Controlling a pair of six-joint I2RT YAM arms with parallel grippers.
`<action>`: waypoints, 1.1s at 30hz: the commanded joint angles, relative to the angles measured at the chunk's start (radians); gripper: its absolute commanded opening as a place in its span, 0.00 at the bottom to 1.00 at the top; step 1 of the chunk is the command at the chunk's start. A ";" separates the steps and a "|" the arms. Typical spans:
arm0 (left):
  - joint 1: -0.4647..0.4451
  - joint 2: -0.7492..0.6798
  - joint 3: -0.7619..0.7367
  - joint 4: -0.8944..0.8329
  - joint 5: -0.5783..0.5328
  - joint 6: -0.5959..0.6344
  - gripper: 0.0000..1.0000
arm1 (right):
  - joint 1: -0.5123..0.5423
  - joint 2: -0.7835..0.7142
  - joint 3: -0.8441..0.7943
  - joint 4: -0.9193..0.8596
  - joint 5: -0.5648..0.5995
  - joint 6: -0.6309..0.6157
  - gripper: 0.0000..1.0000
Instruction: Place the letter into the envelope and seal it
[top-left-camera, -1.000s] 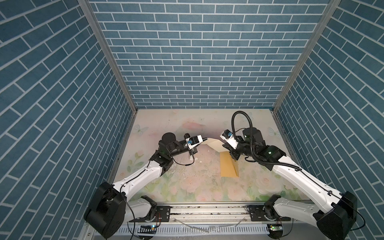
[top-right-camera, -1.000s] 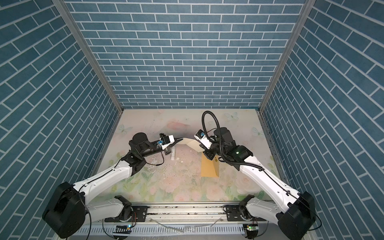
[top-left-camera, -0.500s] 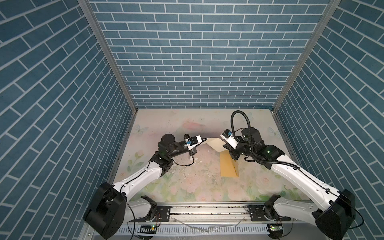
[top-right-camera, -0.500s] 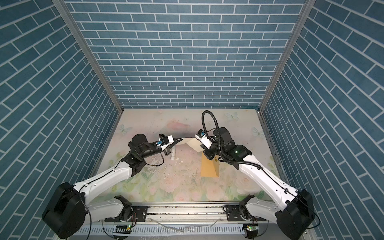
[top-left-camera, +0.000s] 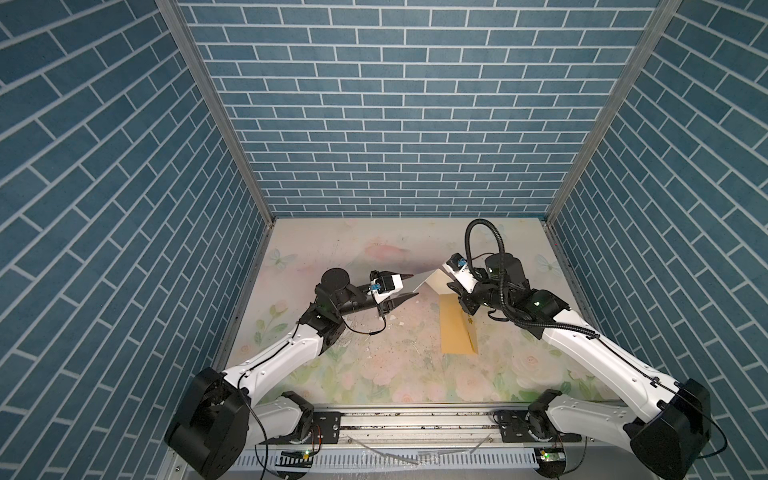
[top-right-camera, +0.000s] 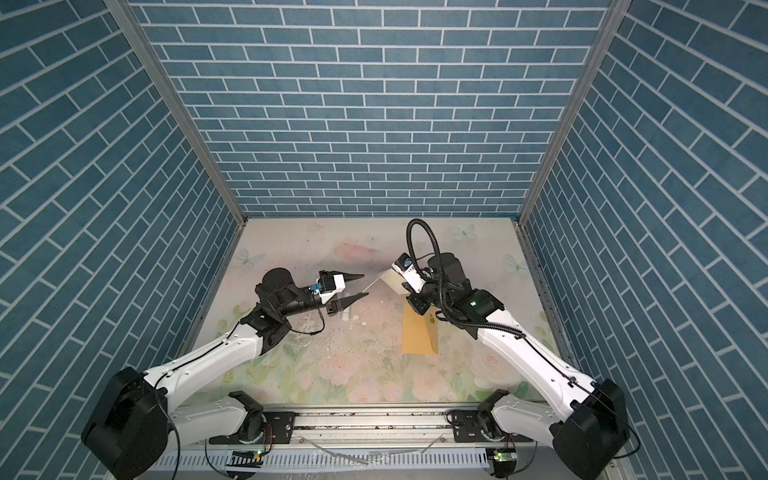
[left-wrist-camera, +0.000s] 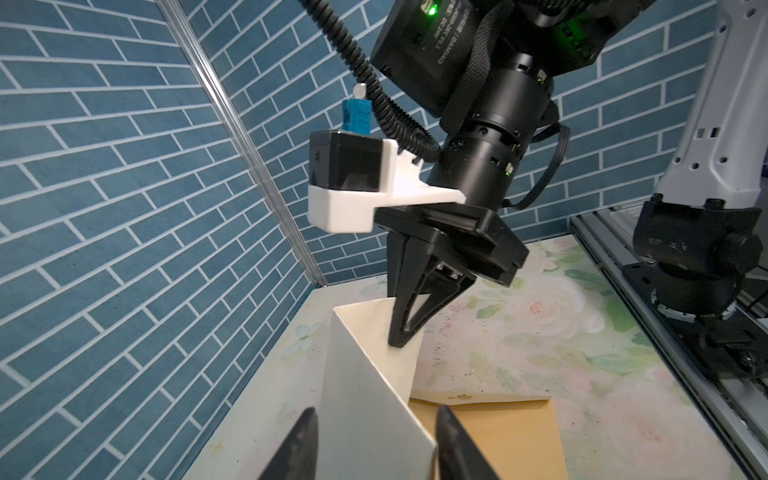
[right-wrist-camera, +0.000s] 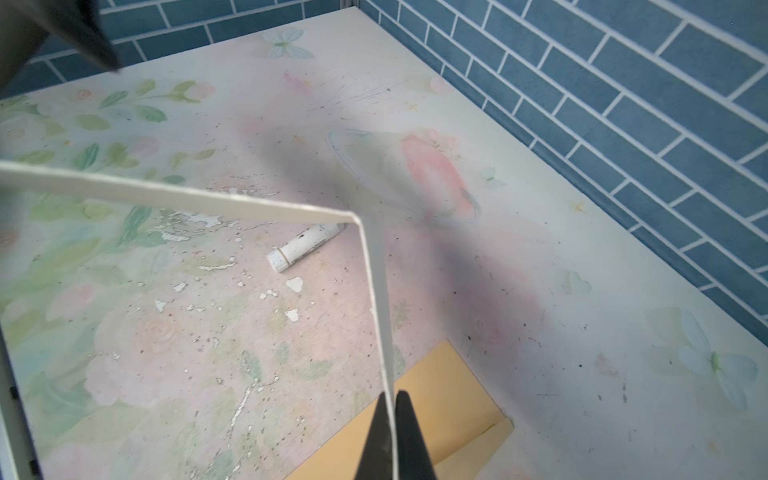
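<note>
Since the earlier frames the left gripper (top-left-camera: 409, 284) has let go — its two black fingers now stand spread, one above and one below the free end of the sheet, where a second ago they were pressed together on it.

Largest first: the flowered pastel tabletop (top-left-camera: 374, 365) carries the envelope (top-left-camera: 455, 328), a mustard-yellow rectangular paper envelope that lies flat just under and in front of the right gripper (left-wrist-camera: 401, 338). Its flap end is towards that gripper, but I cannot tell if the mouth is open. The letter (left-wrist-camera: 365, 386), a stiff cream-pale folded sheet seen from its reverse, hangs in the air between the two grippers. The right gripper pinches it at one edge, fingers pressed together on the paper (right-wrist-camera: 388, 432); the fold corner points away from it.

The small white cylindrical stick (right-wrist-camera: 301, 247) lies on the table below the left gripper, apart from the envelope.

Risks, as I judge them: the letter is now held by one edge only — it may sag, swing or unfold. If it reaches the envelope half-open, it may catch on the mouth or push the light envelope away. The thin pinch could also slip.
</note>
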 joint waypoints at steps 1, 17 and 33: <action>-0.002 -0.066 0.025 -0.019 0.048 -0.043 0.56 | -0.026 -0.031 -0.049 0.057 0.043 -0.048 0.00; 0.000 -0.020 0.107 -0.062 0.220 -0.084 0.65 | -0.036 -0.138 -0.147 0.119 -0.297 -0.243 0.00; -0.030 0.075 0.158 -0.234 0.216 0.029 0.54 | 0.005 -0.085 -0.103 0.143 -0.454 -0.156 0.00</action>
